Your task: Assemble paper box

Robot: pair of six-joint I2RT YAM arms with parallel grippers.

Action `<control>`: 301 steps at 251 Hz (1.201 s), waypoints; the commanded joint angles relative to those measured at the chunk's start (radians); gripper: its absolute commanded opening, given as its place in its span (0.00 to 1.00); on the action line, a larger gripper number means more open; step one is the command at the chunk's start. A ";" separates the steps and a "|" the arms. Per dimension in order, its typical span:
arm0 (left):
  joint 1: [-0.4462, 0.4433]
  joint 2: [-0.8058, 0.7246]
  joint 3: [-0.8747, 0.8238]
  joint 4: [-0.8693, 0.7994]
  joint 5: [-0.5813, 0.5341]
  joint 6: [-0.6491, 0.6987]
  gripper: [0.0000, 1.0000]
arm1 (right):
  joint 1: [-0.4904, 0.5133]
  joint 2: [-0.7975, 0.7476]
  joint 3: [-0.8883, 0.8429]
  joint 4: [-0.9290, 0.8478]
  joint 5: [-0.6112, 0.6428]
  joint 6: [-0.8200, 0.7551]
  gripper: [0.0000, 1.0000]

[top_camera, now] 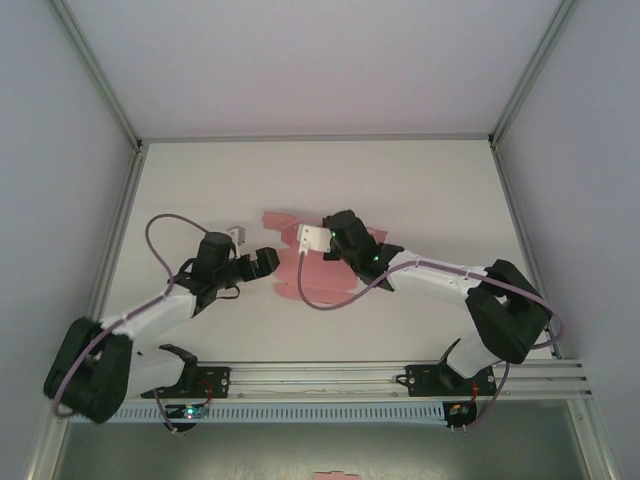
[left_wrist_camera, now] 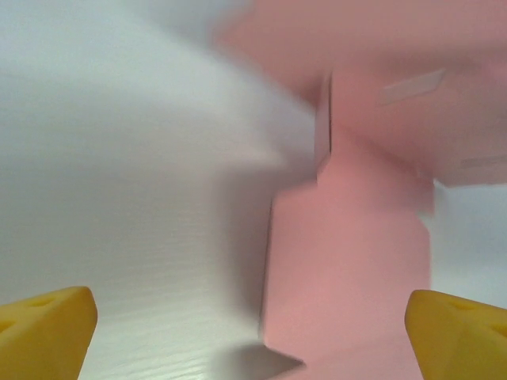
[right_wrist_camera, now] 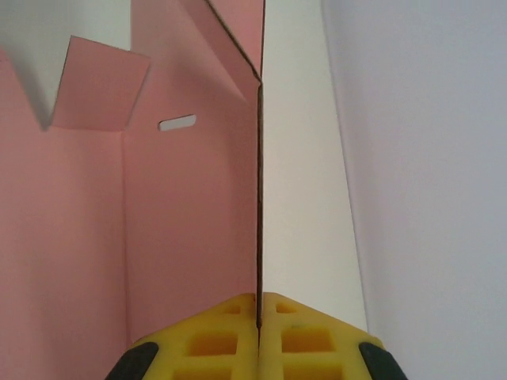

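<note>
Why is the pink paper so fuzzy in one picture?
Left wrist: the box is very close, its top smeared and out of focus. Right wrist: the edge in the right gripper looks sharp. Top: even light, soft shadows.

My top camera sits high up, above and behind the left arm (top_camera: 165,308) and the right arm (top_camera: 440,275). It looks down on the whole white bench (top_camera: 420,190) from far off, so the pink paper box (top_camera: 300,270) looks small in the middle. The arm bases sit at the bottom of that view. My left wrist camera rides low over the bench and looks forward between the left jaws. It is so near the paper box that the card looks blurry. My right wrist camera looks out along the right jaws, very close to one standing wall of the box. All three views share the paper box.
</note>
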 commanded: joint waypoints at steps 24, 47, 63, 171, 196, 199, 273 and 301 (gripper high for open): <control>0.026 -0.124 0.174 -0.355 -0.379 0.012 1.00 | -0.008 0.045 -0.069 0.175 -0.027 -0.177 0.00; 0.081 -0.075 0.219 -0.297 -0.360 0.040 1.00 | -0.029 0.058 -0.039 0.121 -0.086 -0.142 0.00; 0.123 0.009 0.251 -0.257 -0.317 0.047 1.00 | -0.045 0.060 -0.040 0.136 -0.115 -0.133 0.00; 0.171 0.582 0.510 -0.082 0.063 0.293 0.89 | -0.062 0.014 -0.063 0.121 -0.156 -0.102 0.00; 0.158 0.577 0.470 -0.021 0.201 0.325 0.76 | -0.063 0.022 -0.072 0.162 -0.116 -0.099 0.00; 0.155 0.572 0.459 -0.010 0.219 0.327 0.75 | -0.063 0.024 -0.073 0.168 -0.111 -0.098 0.00; -0.017 0.426 0.292 0.136 0.357 0.394 0.63 | -0.046 0.050 -0.075 0.201 -0.041 -0.074 0.00; -0.062 0.388 0.266 0.145 0.321 0.415 0.63 | -0.041 0.047 -0.072 0.192 -0.027 -0.058 0.00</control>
